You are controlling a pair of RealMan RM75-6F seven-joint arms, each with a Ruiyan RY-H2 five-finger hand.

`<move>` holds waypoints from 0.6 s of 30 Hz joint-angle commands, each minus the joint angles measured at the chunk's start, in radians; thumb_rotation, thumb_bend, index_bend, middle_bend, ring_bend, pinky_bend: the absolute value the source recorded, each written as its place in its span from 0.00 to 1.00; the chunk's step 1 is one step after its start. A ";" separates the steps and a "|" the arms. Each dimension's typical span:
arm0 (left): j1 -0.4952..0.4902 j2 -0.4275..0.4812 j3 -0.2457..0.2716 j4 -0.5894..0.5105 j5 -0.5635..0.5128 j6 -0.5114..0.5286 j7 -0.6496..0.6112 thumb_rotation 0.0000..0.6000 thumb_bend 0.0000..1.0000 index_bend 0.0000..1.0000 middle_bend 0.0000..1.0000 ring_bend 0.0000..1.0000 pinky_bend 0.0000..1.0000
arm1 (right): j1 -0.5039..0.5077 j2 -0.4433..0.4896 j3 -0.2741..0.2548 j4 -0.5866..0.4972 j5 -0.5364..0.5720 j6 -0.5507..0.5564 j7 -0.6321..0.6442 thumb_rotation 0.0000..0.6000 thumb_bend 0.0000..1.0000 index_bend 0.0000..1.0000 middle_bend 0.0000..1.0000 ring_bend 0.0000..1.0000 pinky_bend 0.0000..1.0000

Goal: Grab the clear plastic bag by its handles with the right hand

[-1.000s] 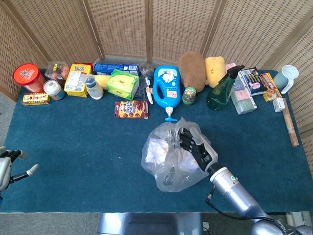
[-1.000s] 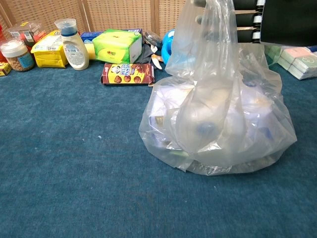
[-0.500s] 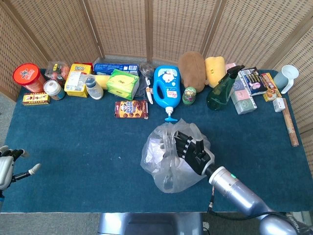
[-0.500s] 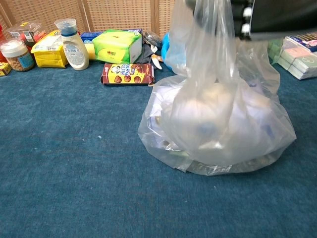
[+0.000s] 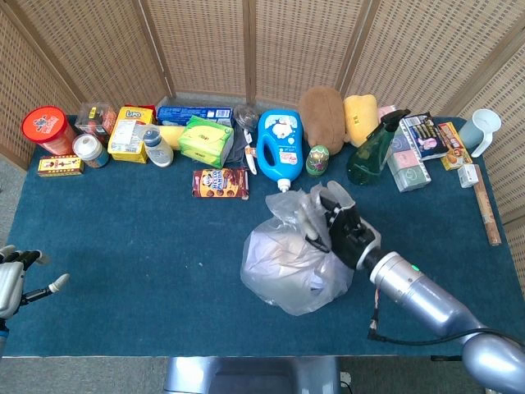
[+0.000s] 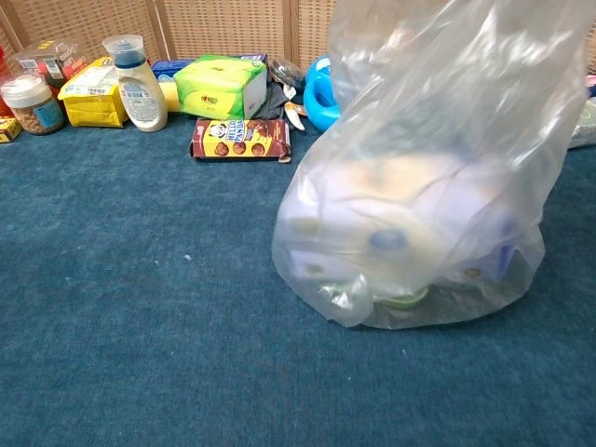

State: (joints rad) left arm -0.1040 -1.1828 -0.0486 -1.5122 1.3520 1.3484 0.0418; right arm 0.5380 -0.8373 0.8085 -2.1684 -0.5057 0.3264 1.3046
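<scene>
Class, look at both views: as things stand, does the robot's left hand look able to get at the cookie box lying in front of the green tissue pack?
Probably yes. The left hand holds nothing at the table's near left edge, and bare blue cloth lies between it and the cookie box. The bag hangs off to the right. Whether the arm stretches that far cannot be told.

Blue detergent bottle (image 5: 280, 149), green tissue pack (image 5: 205, 140), perhaps cookies (image 5: 220, 183).
</scene>
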 commanded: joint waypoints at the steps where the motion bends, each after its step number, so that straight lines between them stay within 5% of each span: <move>1: -0.001 0.000 -0.001 -0.003 0.000 0.000 0.003 0.00 0.11 0.41 0.42 0.34 0.16 | -0.021 0.027 0.053 0.032 0.033 -0.035 0.028 0.84 0.43 0.56 0.70 0.84 1.00; 9: 0.000 0.009 0.000 -0.018 0.003 0.008 0.016 0.00 0.11 0.41 0.42 0.34 0.16 | -0.090 0.052 0.186 0.070 0.054 -0.087 0.058 0.99 0.44 0.57 0.70 0.86 1.00; 18: 0.011 0.018 0.007 -0.044 0.012 0.028 0.030 0.00 0.11 0.41 0.42 0.34 0.16 | -0.208 0.064 0.382 0.086 0.083 -0.155 0.090 1.00 0.44 0.57 0.70 0.86 1.00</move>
State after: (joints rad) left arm -0.0950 -1.1662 -0.0426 -1.5542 1.3631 1.3740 0.0703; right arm 0.3684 -0.7758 1.1412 -2.0861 -0.4337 0.2014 1.3823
